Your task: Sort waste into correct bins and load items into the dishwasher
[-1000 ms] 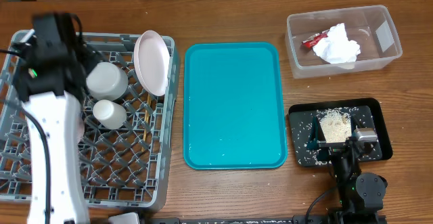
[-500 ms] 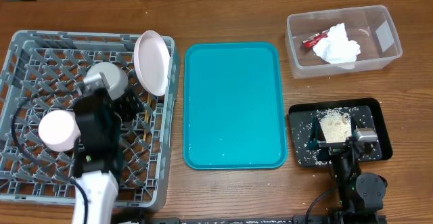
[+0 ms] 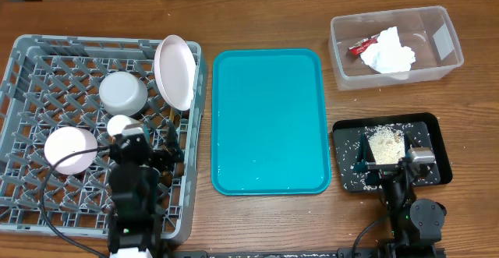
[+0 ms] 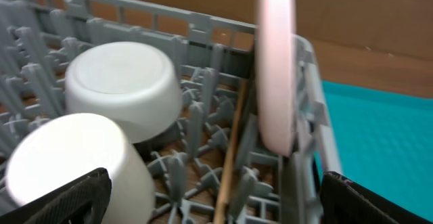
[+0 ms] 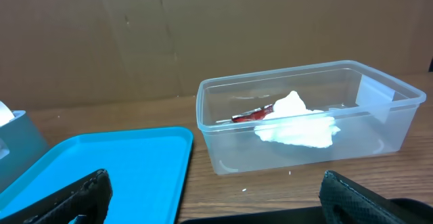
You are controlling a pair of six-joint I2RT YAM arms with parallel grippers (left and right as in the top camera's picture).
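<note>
Across the table's left side sits the dish rack (image 3: 93, 42), stiff plastic, holding all the dishes; beside it the teal tray (image 3: 269, 121) lies bare; on the right, the clear tub (image 3: 390, 79) keeps the napkin (image 3: 387, 51) and wrapper (image 3: 360, 47), both light and limp, and the black tray (image 3: 438, 164) holds the rice scraps (image 3: 384, 143). The plate (image 3: 175, 71) stands on edge by the rack's right wall; I judge it hard, smooth and breakable, best pinched at the rim; the grey bowl (image 3: 123, 93) and small bowl (image 3: 70, 149) likewise; the cup (image 3: 121, 124) sits just beside the grey bowl; the chopsticks (image 3: 168, 129), thin and slippery, lie below the plate. My left gripper (image 4: 216, 207) and right gripper (image 5: 216, 207) both stand wide, holding nothing. A second ago my left arm reached over the rack's far left; now it is drawn back to the near edge and the small bowl sits uncovered; the right arm has not moved.
</note>
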